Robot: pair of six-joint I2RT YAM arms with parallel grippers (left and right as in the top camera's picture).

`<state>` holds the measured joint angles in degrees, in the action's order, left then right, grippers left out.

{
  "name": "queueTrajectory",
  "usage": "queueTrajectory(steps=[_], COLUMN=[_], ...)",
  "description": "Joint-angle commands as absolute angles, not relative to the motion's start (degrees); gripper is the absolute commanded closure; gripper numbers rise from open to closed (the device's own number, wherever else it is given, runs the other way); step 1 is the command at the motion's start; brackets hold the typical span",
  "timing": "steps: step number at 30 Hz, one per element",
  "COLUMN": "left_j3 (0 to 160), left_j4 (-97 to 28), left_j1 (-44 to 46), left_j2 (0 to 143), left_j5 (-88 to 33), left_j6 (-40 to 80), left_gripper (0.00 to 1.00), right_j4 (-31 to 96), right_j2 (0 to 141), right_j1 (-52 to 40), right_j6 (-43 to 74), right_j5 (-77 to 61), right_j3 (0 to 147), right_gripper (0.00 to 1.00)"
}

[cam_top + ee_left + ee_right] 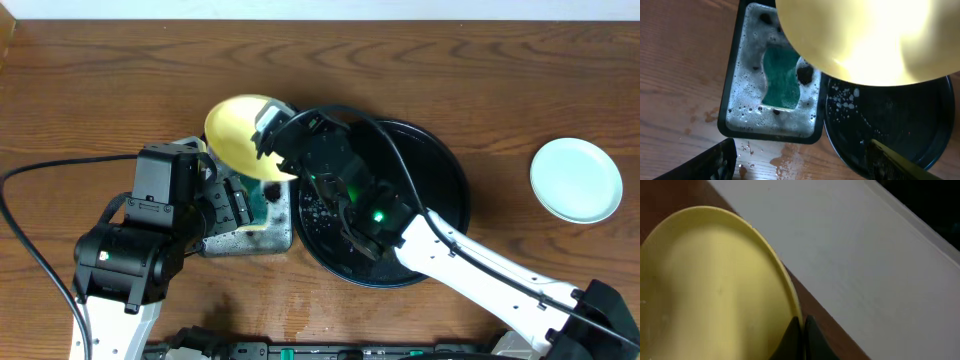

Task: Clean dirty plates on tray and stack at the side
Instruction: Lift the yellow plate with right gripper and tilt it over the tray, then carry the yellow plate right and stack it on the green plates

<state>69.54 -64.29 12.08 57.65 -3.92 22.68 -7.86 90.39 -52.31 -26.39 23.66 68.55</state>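
Wooden table (100,80), washing seemingly midway: right gripper (801,325) pinches the pale yellow round plate (235,125) by its rim, tilted above the sudsy rectangular black sponge tray (731,90) left of centre, left gripper (800,150) spread and empty, large round black tray (445,200) bare of plates, one pale mint-green plate (575,180) set far right.

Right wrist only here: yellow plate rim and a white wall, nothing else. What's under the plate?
Observer: The yellow plate is raised over the far end of the sponge tray.
Operator: Sponge in it?
Observer: Yes, the green sponge lies in it amid foam.
Operator: Left gripper?
Observer: The left gripper is open and empty, by the sponge tray's edge.
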Motion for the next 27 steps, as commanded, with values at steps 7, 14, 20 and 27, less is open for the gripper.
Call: queueTrajectory(steps=[7, 14, 20, 27], left_j3=[70.74, 70.74, 70.74, 70.74], left_j4=[-64.47, -64.47, -64.47, -64.47], left_j1=[11.86, 11.84, 11.86, 11.84], left_j2=[57.67, 57.67, 57.67, 57.67], left_j5=[-3.81, -3.81, -3.81, -3.81], left_j6=[22.72, 22.72, 22.72, 22.72], left_gripper=[0.17, 0.17, 0.17, 0.17], right_j4=[-0.30, 23.03, 33.26, 39.88], right_j2=[89.27, 88.38, 88.36, 88.38], right_j1=[-49.30, -31.90, -11.22, 11.18], right_j6=[-1.89, 33.32, 33.39, 32.12], right_j5=[31.83, 8.49, -6.94, -5.61], right_j3=[69.12, 69.12, 69.12, 69.10], right_gripper=[0.99, 0.99, 0.99, 0.99])
